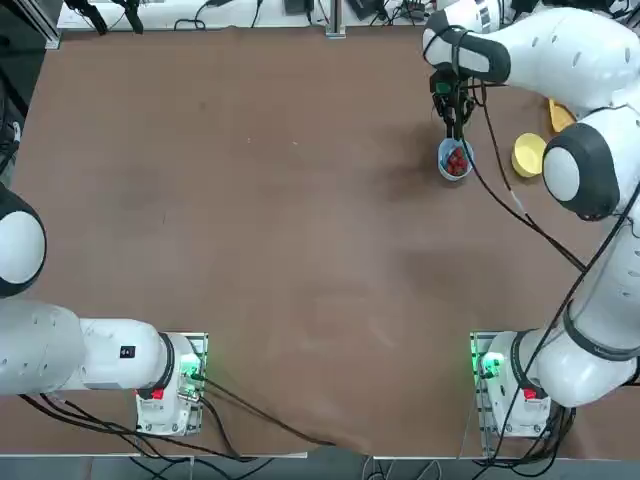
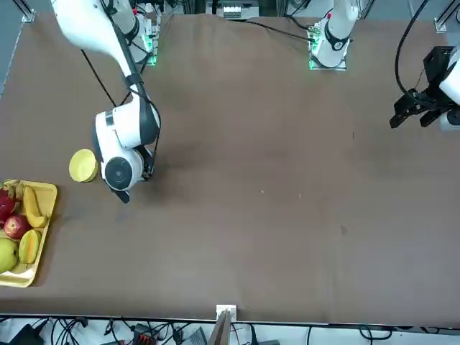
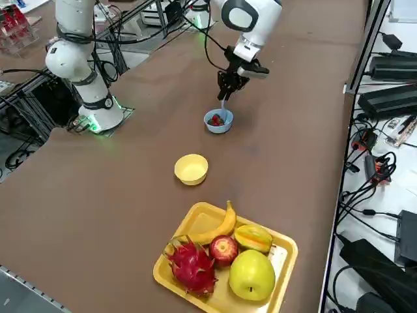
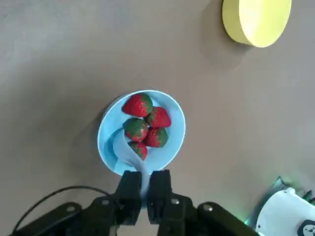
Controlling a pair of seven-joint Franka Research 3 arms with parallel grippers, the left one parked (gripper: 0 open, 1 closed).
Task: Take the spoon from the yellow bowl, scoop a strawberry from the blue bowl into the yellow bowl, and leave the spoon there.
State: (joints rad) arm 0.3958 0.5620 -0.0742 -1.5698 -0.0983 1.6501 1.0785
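Observation:
My right gripper [image 4: 143,179] is shut on the handle of the pale spoon [image 4: 125,150]. The spoon's scoop end lies inside the blue bowl [image 4: 106,137], beside several red strawberries [image 4: 147,123]. From overhead the gripper [image 1: 455,125] hangs just above the blue bowl [image 1: 443,152] at the far right of the table. The yellow bowl [image 1: 528,155] stands a little to the right of the blue one, with nothing showing inside it [image 3: 191,169]. The side view shows the spoon [image 3: 222,107] reaching down from the gripper [image 3: 225,94] into the blue bowl [image 3: 226,127]. My arm hides the blue bowl in the front view.
A rectangular yellow tray [image 3: 287,274] with a banana, apples, a dragon fruit and other fruit sits beyond the yellow bowl, near the table's right edge. It also shows at the front view's left edge as the tray [image 2: 43,215], next to the yellow bowl [image 2: 83,165].

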